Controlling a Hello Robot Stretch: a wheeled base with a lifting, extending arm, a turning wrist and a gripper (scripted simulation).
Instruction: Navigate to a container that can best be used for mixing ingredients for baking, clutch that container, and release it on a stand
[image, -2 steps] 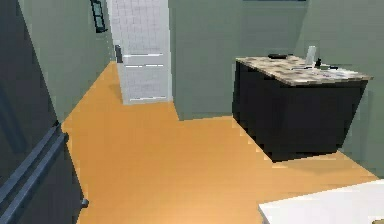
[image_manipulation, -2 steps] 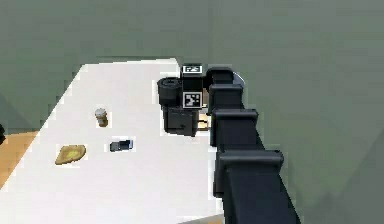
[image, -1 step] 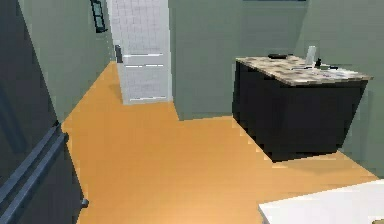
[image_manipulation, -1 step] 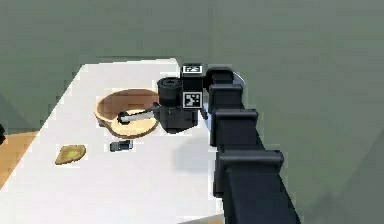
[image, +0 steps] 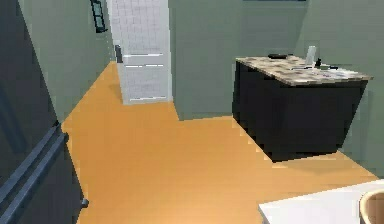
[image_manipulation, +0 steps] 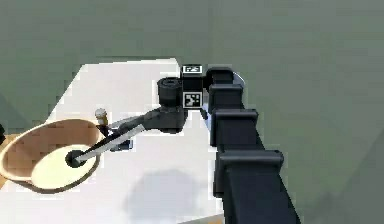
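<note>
A wide tan bowl with a pale inside rests on the white table at the arm side view's left. The dark arm rises from the bottom edge, with two white marker squares at its far end. Left of them the gripper reaches down and left, its thin fingers ending inside the bowl's rim. I cannot tell whether it holds anything, since the bowl lies on the table at its tip. The bowl's edge and the table's corner also show at the forward view's bottom right.
A small pale shaker stands on the table just behind the bowl. Ahead lies orange floor, a white door, a dark counter with a stone top and small items, and a dark door panel at the left.
</note>
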